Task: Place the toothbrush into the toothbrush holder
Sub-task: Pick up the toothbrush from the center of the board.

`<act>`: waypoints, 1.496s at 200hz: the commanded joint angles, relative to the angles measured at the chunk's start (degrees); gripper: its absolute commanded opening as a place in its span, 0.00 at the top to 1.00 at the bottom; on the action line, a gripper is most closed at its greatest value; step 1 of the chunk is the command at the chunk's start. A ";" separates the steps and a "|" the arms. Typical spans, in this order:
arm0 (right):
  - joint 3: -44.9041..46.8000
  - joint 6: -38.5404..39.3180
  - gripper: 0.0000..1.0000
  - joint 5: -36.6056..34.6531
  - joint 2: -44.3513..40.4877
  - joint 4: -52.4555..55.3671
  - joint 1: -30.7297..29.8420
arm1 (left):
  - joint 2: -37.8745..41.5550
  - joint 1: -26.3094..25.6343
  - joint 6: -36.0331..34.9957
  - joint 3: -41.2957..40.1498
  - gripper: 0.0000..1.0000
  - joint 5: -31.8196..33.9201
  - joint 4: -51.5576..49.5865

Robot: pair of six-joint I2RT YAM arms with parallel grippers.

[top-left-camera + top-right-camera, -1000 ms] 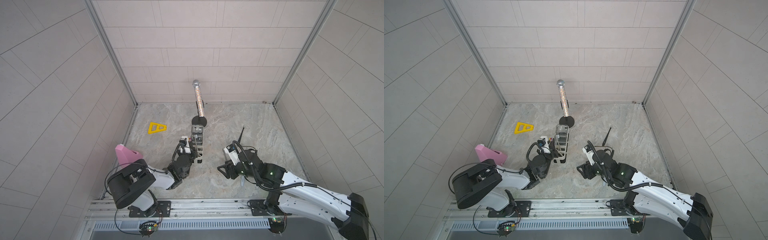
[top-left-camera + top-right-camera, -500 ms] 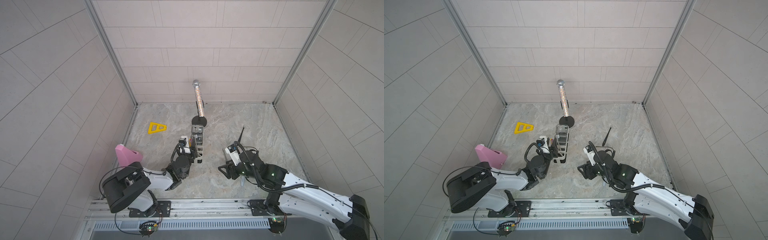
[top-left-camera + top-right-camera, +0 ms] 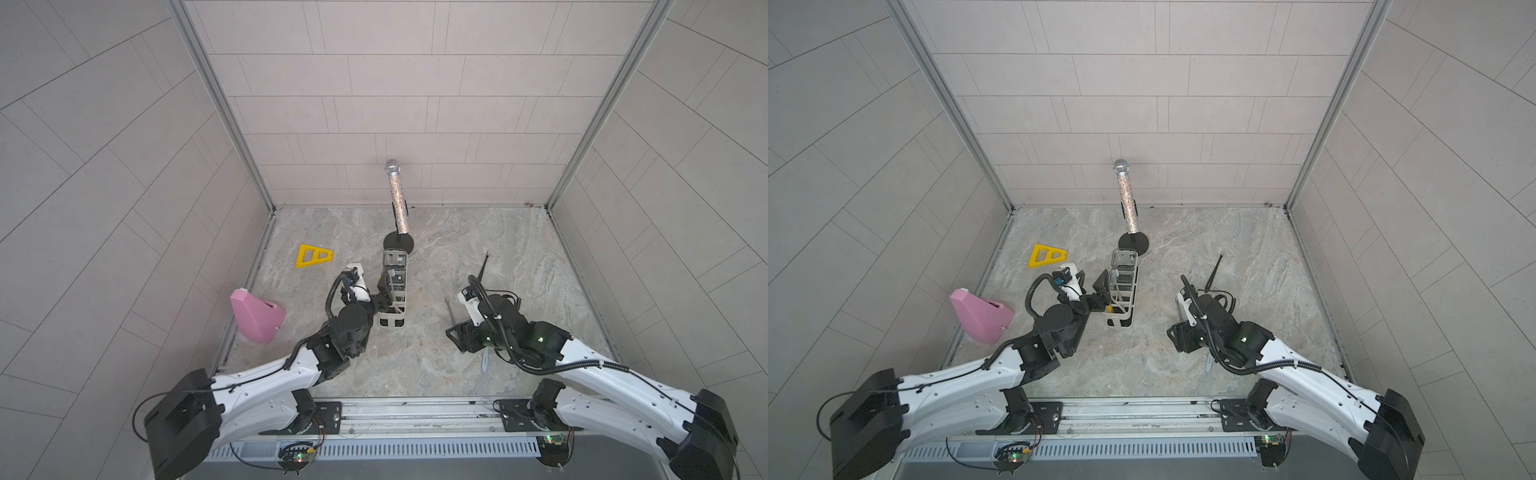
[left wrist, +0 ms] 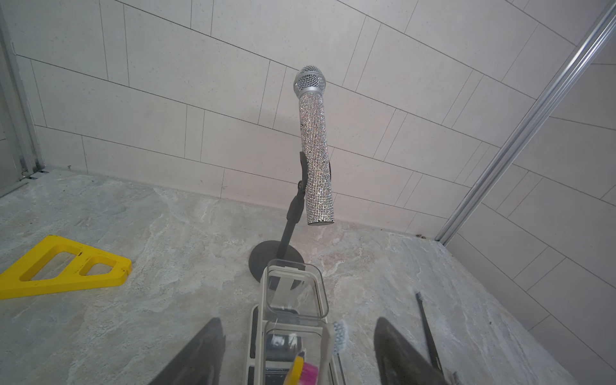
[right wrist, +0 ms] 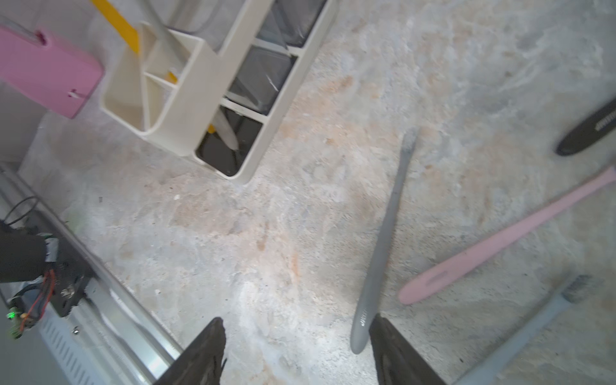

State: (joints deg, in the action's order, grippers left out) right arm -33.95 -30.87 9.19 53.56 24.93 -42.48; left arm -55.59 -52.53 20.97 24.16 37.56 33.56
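Left hand (image 4: pixel 297 321) gapes wide beside the holder (image 3: pixel 391 325), toothbrush (image 4: pixel 340 335) leaning inside. Clip that rim pulling away and it topples!

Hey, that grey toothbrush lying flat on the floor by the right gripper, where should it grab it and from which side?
Take the grey toothbrush at mid-handle, straight from above, closing across its narrow width. It lies flat, slim and straight, and the pink toothbrush's handle end lies close beside it, so that side looks tight.
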 commanded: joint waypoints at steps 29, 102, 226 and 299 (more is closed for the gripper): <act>-3.47 4.24 0.33 -1.70 12.01 4.30 1.86 | 9.91 -0.19 9.71 8.59 0.24 -0.18 -34.53; -10.75 8.39 0.52 -6.72 30.01 7.54 2.40 | 10.70 -0.20 11.70 13.37 0.24 -3.53 -45.90; -6.18 3.68 0.91 2.30 22.13 -0.07 1.28 | 11.83 -0.19 13.82 15.27 0.24 -6.34 -48.77; -3.31 -3.43 0.91 9.43 -1.33 -6.50 -0.10 | 4.92 -0.30 27.95 14.65 0.12 -23.27 -34.95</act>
State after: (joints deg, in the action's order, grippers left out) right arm -38.70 -30.55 15.75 57.12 21.76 -41.82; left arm -48.14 -52.53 42.35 38.22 22.31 -8.16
